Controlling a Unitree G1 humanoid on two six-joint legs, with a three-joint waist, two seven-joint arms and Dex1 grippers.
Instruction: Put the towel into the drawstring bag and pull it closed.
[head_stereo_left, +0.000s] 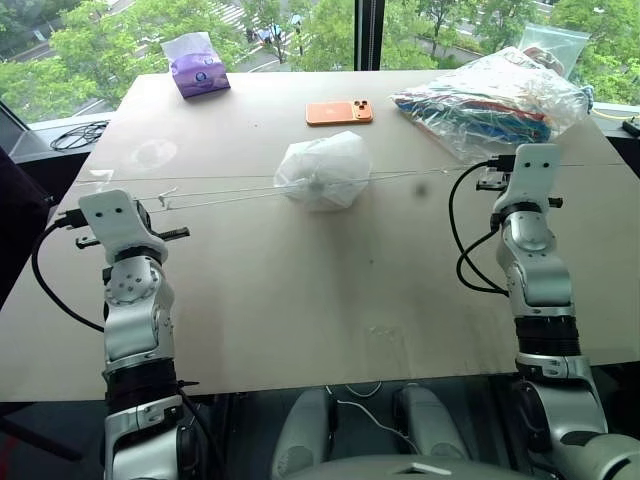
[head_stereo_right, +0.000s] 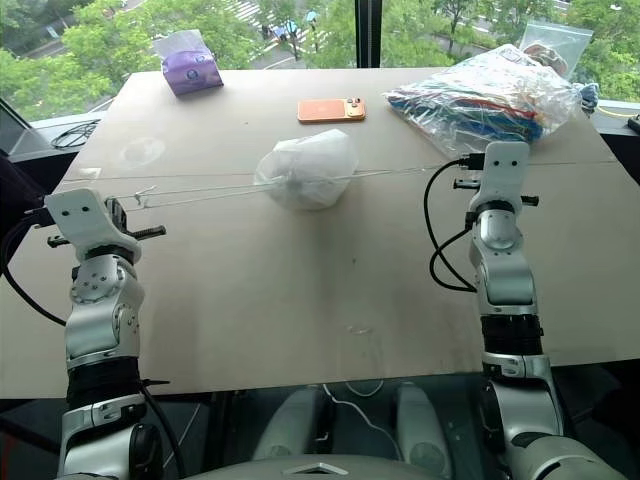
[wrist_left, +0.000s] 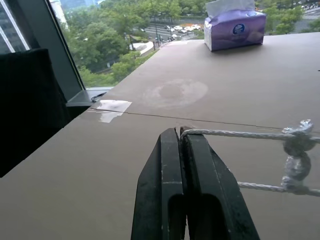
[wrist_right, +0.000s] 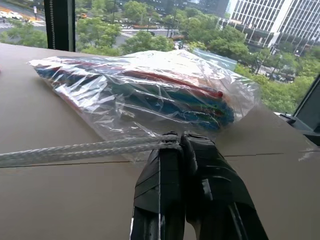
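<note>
The drawstring bag (head_stereo_left: 322, 172) lies mid-table, its mouth gathered tight into a rounded white bundle. The towel is hidden; I cannot tell from here whether it is inside. Thin white cords run taut from the bag to both sides, the left cord (head_stereo_left: 220, 192) and the right cord (head_stereo_left: 420, 175). My left gripper (wrist_left: 180, 132) is shut on the left cord's end, a knot (wrist_left: 297, 150) hanging just beside its fingers. My right gripper (wrist_right: 179, 137) is shut on the right cord (wrist_right: 75, 150). Both hands hover over the table, far apart, well clear of the bag.
A purple tissue pack (head_stereo_left: 197, 66) stands at the far left. An orange phone (head_stereo_left: 339, 112) lies behind the bag. A clear plastic bag of colourful items (head_stereo_left: 490, 100) lies at the far right, just beyond my right gripper. A black cable (head_stereo_left: 78, 133) lies off the table's left edge.
</note>
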